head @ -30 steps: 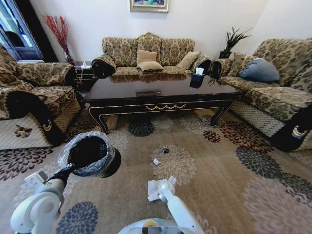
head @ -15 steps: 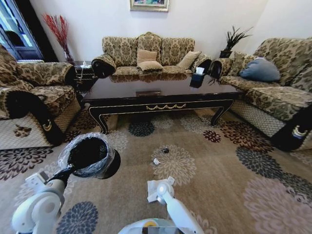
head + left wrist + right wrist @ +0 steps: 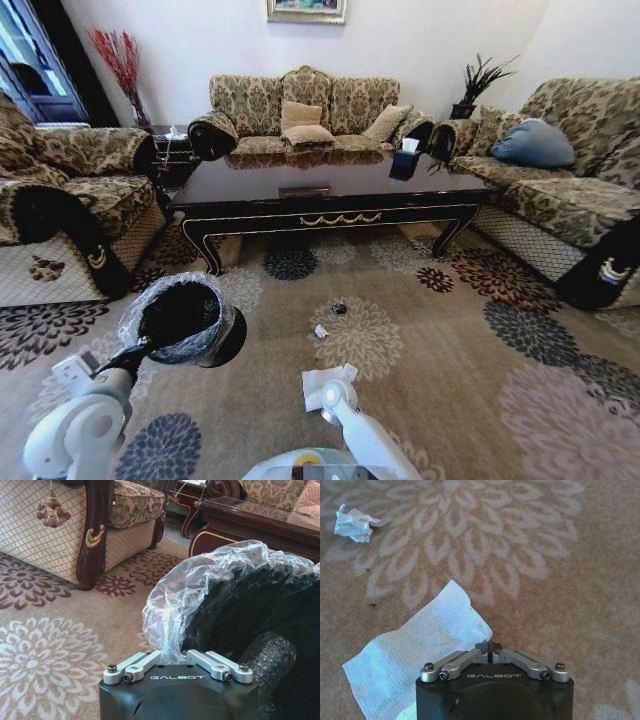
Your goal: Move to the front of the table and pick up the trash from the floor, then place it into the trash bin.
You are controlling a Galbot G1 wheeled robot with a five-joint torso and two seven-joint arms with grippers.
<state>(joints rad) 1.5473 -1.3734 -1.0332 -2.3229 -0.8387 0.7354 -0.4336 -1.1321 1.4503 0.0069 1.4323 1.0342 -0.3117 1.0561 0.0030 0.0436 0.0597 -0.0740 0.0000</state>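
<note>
Right gripper (image 3: 491, 646) apparently pinching white paper sheet (image 3: 415, 647) (crumpled scrap (image 3: 353, 523) nearby)

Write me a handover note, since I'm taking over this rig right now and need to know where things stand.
Left gripper: shut on the trash bin, clamping its liner rim and holding it off the carpet at the robot's left.
Right gripper: shut, low over the carpet, pinching the edge of the folded white paper.
Other trash on the carpet: a crumpled white scrap and a small dark bit, both between the robot and the table.
Done: robot stands facing the table front, bin in hand.
Left: pick up all three pieces and drop them in the bin.
</note>
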